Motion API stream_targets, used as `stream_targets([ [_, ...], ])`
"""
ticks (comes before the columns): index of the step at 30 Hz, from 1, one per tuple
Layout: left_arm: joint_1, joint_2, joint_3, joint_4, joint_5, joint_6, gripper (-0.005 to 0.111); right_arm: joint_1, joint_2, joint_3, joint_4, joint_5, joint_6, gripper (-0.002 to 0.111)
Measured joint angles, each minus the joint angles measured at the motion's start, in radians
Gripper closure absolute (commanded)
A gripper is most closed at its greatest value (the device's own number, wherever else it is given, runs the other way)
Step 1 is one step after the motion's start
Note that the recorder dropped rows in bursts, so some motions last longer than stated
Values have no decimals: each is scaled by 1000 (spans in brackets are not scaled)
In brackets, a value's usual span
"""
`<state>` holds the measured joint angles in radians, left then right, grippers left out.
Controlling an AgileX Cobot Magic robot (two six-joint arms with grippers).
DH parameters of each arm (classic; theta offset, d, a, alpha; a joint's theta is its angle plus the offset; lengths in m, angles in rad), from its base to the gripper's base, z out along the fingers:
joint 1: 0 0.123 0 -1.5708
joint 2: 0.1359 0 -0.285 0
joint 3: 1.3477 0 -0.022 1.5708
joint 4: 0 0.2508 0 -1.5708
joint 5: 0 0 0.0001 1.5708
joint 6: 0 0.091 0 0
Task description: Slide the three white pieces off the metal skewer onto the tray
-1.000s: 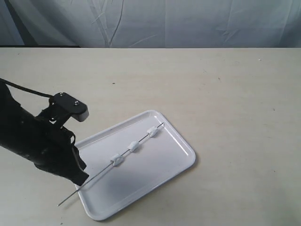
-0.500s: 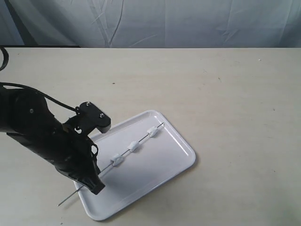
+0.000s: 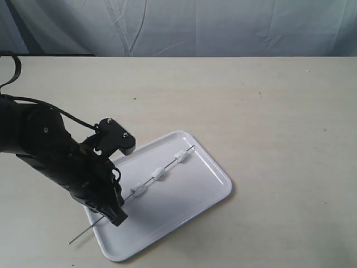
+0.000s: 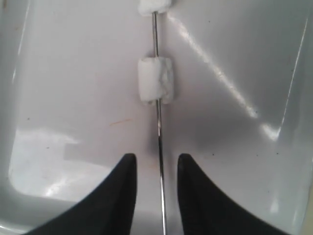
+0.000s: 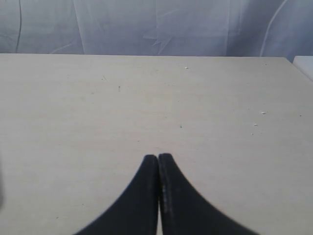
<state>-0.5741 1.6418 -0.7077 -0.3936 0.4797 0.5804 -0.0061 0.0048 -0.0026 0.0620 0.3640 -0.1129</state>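
Grey metal skewer (image 4: pixel 158 142) lay across the tray (image 3: pixel 195 192), three white pieces (image 3: pixel 158 173) threaded on it, left jaws partly open astride its bare end and right jaws shut; grasping seemed in hand, calling next for closing on the rod.

Bright, even light throws soft shadows; glare streaks the tray (image 4: pixel 73 73), its close-up slightly blurred.

No readable text, labels, brands or numbers in any view. Glossy white rectangular plastic tray (image 3: pixel 187 195), pale beige bench (image 3: pixel 251 100) and black robot arm housing (image 3: pixel 44 151) are all plain, unmarked surfaces. Same goes for the wrinkled blue-grey backdrop cloth (image 3: pixel 195 25).
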Motion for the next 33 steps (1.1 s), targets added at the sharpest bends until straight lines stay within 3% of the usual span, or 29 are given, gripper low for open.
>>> stream_targets([
  [22, 0, 50, 0, 4, 58, 0, 77, 0, 0, 0, 0, 0, 0, 109],
  [28, 0, 64, -5, 4, 52, 0, 87, 0, 0, 0, 0, 0, 0, 109],
  [33, 0, 69, -7, 4, 50, 0, 103, 0, 0, 0, 0, 0, 0, 109],
])
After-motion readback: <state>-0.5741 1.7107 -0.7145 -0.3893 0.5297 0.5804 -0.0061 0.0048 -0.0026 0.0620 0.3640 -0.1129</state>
